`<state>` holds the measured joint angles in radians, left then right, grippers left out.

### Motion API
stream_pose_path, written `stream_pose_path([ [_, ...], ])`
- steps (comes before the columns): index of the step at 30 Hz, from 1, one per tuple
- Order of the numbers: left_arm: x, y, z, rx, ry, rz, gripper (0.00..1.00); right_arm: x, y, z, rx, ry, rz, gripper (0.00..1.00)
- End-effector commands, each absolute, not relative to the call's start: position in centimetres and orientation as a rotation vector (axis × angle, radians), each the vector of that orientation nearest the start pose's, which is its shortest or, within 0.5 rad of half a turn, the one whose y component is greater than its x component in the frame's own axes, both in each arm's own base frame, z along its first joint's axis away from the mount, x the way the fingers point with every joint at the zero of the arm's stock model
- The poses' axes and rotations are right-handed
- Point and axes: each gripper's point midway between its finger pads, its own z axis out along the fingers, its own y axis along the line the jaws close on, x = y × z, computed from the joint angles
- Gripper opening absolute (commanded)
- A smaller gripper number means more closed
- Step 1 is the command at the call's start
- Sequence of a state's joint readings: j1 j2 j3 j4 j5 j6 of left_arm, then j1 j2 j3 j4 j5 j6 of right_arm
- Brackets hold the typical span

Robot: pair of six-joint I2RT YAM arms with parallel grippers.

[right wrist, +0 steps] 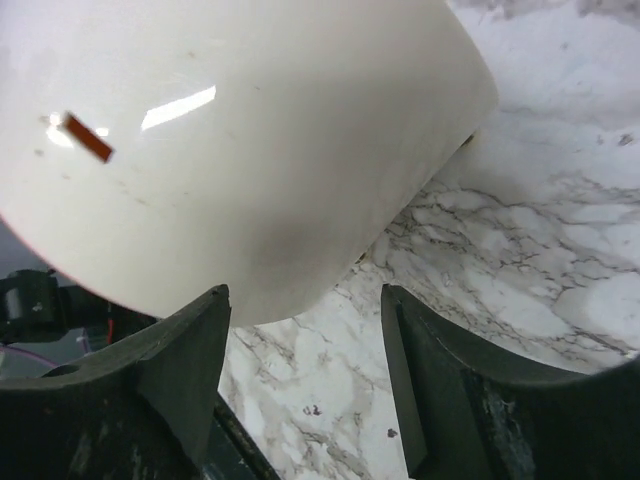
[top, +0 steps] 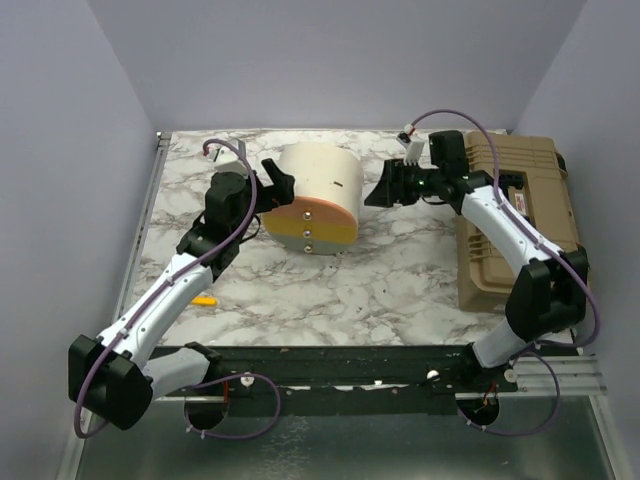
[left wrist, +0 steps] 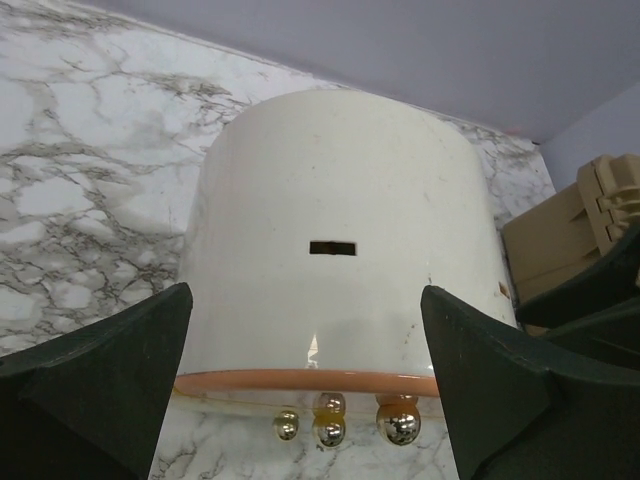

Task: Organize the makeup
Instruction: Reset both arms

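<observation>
Of the makeup, only a yellow pen [top: 205, 300] shows, lying on the marble beside my left arm. A cream rounded case [top: 312, 196] stands upright mid-table, its orange, yellow and grey-green drawers toward the arms. My left gripper [top: 274, 188] stands open just left of the case; in the left wrist view its open gripper [left wrist: 305, 350] faces the case's cream wall [left wrist: 340, 250], which is wider than the gap. My right gripper [top: 376, 192] hangs open off the case's right side. In the right wrist view its open gripper [right wrist: 305, 340] frames bare marble, with the case [right wrist: 230, 130] just beyond.
A big tan toolbox [top: 510, 215] lies shut along the right edge, under my right arm. Three gold knobs [left wrist: 330, 422] stick out from the case's drawers, one on each. Purple walls close in the back and both sides.
</observation>
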<state>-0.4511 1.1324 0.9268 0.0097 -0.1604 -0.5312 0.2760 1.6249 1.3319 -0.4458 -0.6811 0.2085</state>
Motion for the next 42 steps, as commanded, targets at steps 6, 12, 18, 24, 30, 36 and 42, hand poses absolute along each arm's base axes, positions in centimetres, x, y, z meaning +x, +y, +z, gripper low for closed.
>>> stream_pose_path([
  [6,35.8,-8.5,31.6,-0.447,1.662,-0.201,0.99,38.2,17.8,26.8,-0.307,2.042,0.636,0.76],
  [12,34.0,-3.6,31.3,-0.695,1.559,-0.038,0.99,38.2,13.6,30.0,-0.146,1.845,0.419,0.92],
  [18,33.2,-2.8,31.2,-0.647,1.572,0.03,0.99,37.0,12.0,31.2,-0.076,1.751,0.38,1.0],
  [24,33.3,-3.0,30.2,-0.574,1.642,0.087,0.99,36.3,9.0,30.6,0.107,1.753,0.282,1.0],
  [30,33.4,-2.1,30.9,-0.604,1.622,0.145,0.99,34.9,8.6,31.6,0.109,1.705,0.295,1.0],
  [36,33.2,-1.9,30.9,-0.564,1.645,0.213,0.99,34.3,8.2,31.3,0.104,1.725,0.272,1.0],
  [42,33.7,-2.2,31.3,-0.542,1.655,0.223,0.99,34.4,9.0,31.0,0.102,1.724,0.321,1.0],
])
